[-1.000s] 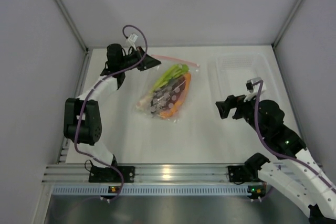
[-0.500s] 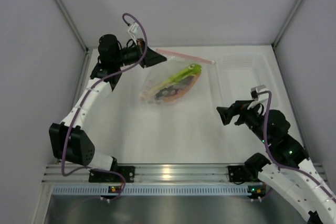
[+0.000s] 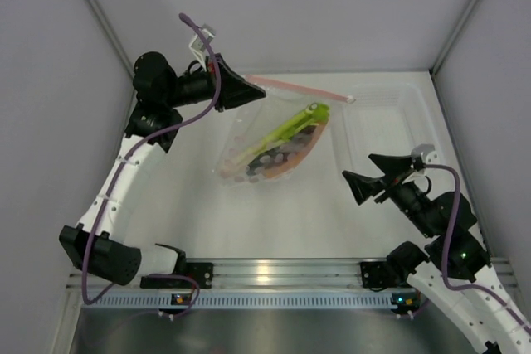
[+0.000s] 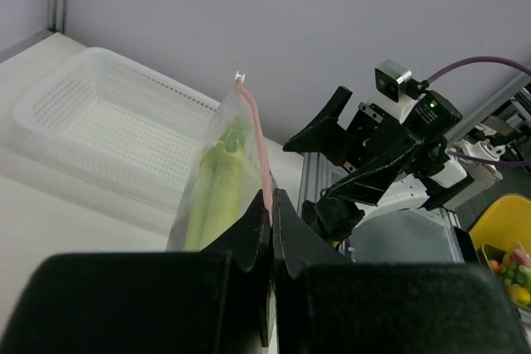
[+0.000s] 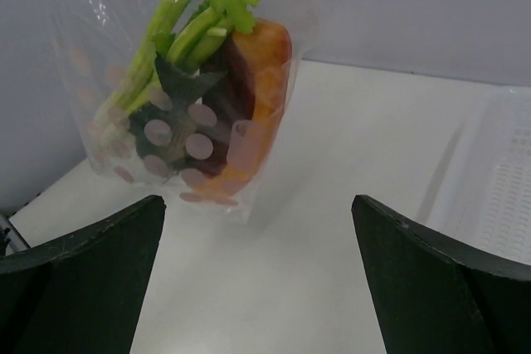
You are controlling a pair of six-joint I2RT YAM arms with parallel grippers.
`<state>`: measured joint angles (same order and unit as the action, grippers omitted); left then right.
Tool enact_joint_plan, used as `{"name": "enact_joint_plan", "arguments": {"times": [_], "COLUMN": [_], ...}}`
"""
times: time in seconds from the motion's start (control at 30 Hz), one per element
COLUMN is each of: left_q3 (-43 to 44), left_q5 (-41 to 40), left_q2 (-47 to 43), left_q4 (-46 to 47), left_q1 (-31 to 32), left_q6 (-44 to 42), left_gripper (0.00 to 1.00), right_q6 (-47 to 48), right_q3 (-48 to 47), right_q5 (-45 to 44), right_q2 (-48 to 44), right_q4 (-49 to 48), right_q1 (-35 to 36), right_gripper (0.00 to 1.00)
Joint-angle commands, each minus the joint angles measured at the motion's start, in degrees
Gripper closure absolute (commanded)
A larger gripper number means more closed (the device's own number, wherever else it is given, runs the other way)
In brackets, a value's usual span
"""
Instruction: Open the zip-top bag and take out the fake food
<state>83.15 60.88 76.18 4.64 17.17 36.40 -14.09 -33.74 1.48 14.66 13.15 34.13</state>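
Top view: I log the left gripper [image 3: 251,93] clamped on the pink zip strip [image 3: 303,89] of the bag [image 3: 249,134], held up over the back of the table [image 3: 282,221], left of the tray [image 3: 419,93]. Right gripper [image 3: 365,173] is spread wide, empty, near the bag.

Left wrist: jaws pinch the strip edge; the film is clear and crinkly, with a green stalk inside.

Right wrist: bag printed with pink dots; food [image 5: 249,105] bunched low: green stalk, orange-and-dark-red slice, dark grey piece. I cannot tell whether the bag's bottom touches the table.

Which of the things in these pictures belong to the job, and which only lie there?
Belong to the job: the zip-top bag, pinched at its zip strip by the left gripper; the fake food inside it; the open right gripper.
Only lying there: the white perforated tray.
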Motion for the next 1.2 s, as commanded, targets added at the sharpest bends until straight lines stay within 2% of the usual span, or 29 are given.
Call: {"name": "enact_joint_plan", "arguments": {"times": [0.0, 0.3, 0.47, 0.6, 0.67, 0.73, 0.77, 0.83, 0.87, 0.9, 0.93, 1.0, 1.03, 1.17], "left_q3": [3.33, 3.33, 3.33, 3.33, 3.42, 3.16, 2.98, 2.45, 2.45, 2.36, 2.45, 2.19, 2.1, 1.92], "left_q5": [2.05, -2.87, -4.02, -3.93, -3.4, -3.32, -3.66, -3.66, -3.58, -3.75, -3.75, -4.28, -4.37, -4.72], "left_q2": [-4.54, -8.33, -8.6, -8.59, -8.77, -9.47, -9.73, -10.44, -10.7, -10.7, -10.7, -10.62, -10.62, -9.74], "left_q4": [2.65, 2.65, 2.56, 2.65, 2.65, 2.65, 2.65, 2.65, 2.65, 2.65, 2.65, 2.65, 2.56, 2.65], "left_q1": [2.25, 9.89, 10.69, 11.22, 11.39, 11.4, 11.31, 11.4, 11.4, 11.4, 11.4, 11.4, 11.4, 11.4], "left_q6": [1.13, 2.88, 4.55, 4.38, 4.38, 3.59, 3.24, 2.62, 2.53, 2.45, 2.18, 1.66, 1.65, 1.74], "left_gripper": [1.0, 1.0, 1.0, 1.0, 1.0, 1.0, 1.0, 1.0, 1.0, 1.0, 1.0, 1.0, 1.0, 1.0], "right_q6": [0.9, 0.11, 3.8, 3.54, 3.1, 0.21, -1.45, -10.84, -19.14, -23.49, -27.45, -35.29, -37.05, -46.62], "right_q3": [0.25, -0.98, -3.34, -5.2, -4.24, -3.36, -2.4, -1.16, 0.41, 1.47, 2.44, 3.85, 3.42, 2.45], "right_q5": [3.87, 3.97, 11.77, 14.34, 19.75, 23.55, 29.84, 36.9, 42.76, 45.17, 46.67, 49.32, 50.02, 52.49], "right_q2": [-1.38, 3.53, 9.06, 13.55, 14.61, 15.57, 16.01, 18.55, 19.7, 20.75, 23.29, 26.29, 29.35, 33.77], "right_q4": [-9.0, -16.65, -22.02, -25.97, -28.86, -34.66, -37.03, -49.05, -53.97, -60.54, -72.09, -81.31, -87.61, -99.25], "right_q1": [0.68, 0.68, 0.68, -0.2, -1.43, -4.85, -6.6, -13.63, -16.26, -21.25, -23.12, -25.94, -26.22, -27.45], "right_gripper": [0.03, 0.03, 0.03, 0.03, 0.03, 0.07, 0.1, 0.21, 0.24, 0.25, 0.26, 0.26, 0.32, 0.35]}}
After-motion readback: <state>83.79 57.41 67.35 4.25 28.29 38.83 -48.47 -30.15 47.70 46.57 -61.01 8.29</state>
